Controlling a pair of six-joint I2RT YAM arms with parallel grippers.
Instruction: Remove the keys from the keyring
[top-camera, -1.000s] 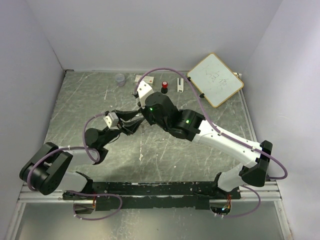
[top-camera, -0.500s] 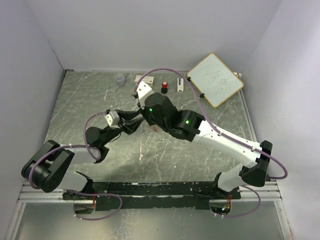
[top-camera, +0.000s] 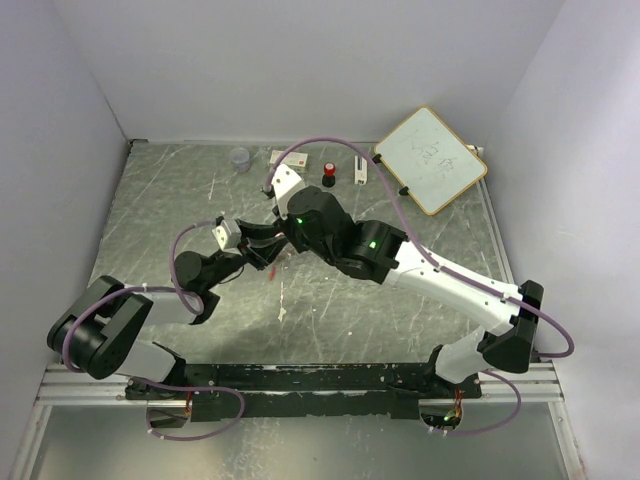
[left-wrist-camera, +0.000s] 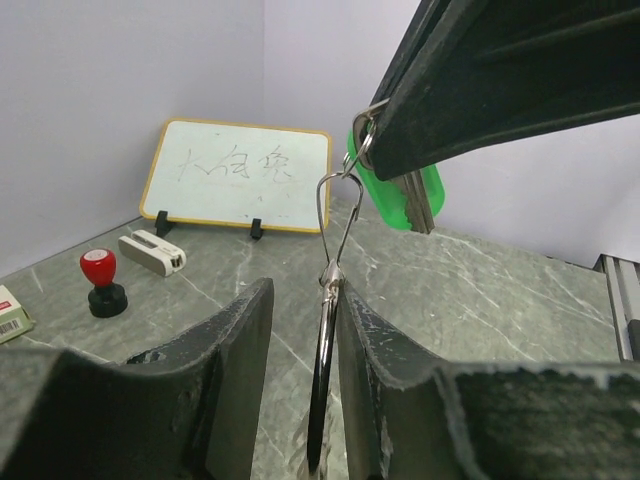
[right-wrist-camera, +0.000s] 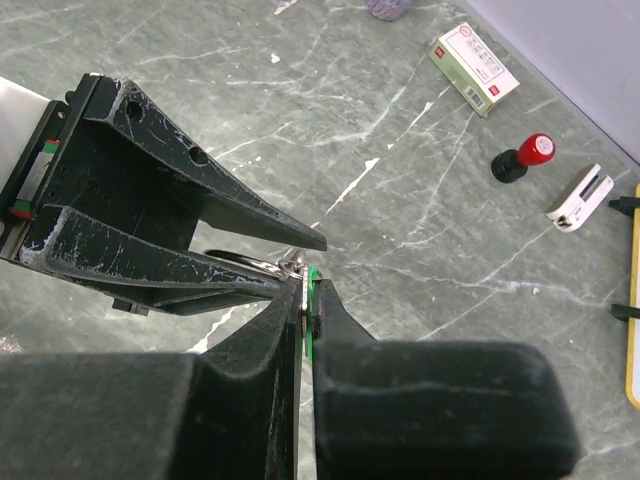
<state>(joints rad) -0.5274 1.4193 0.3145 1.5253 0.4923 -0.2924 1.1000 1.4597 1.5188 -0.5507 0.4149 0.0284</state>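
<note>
Grey marbled table (top-camera: 150, 210); both arms meet mid-table, a bit left of centre.

- Left gripper (left-wrist-camera: 304, 300) reaches in from the left. Jaws partly open with a narrow gap, straddling the keyring (left-wrist-camera: 318, 400).
- Ring stands edge-on between the pads, closer to one. There's visible slack on the other side, so it's not clamped.
- A thin wire link runs up from the ring to the green key (left-wrist-camera: 385, 205), which is held up off the table.
- Right gripper (right-wrist-camera: 308, 290) comes in from the right. Jaws are closed tight on the green key's plastic head, tips just beside the left gripper's tips.

Far edge, left to right:
- Clear cup (top-camera: 240, 158), upright; can't tell what's in it.
- Small white box (top-camera: 280, 157), lying flat.
- Black knob with red top (top-camera: 329, 175), upright.
- White block (top-camera: 360, 170).
- Whiteboard (top-camera: 430, 158), propped on its feet at the far right, faint scribble on its face.
</note>
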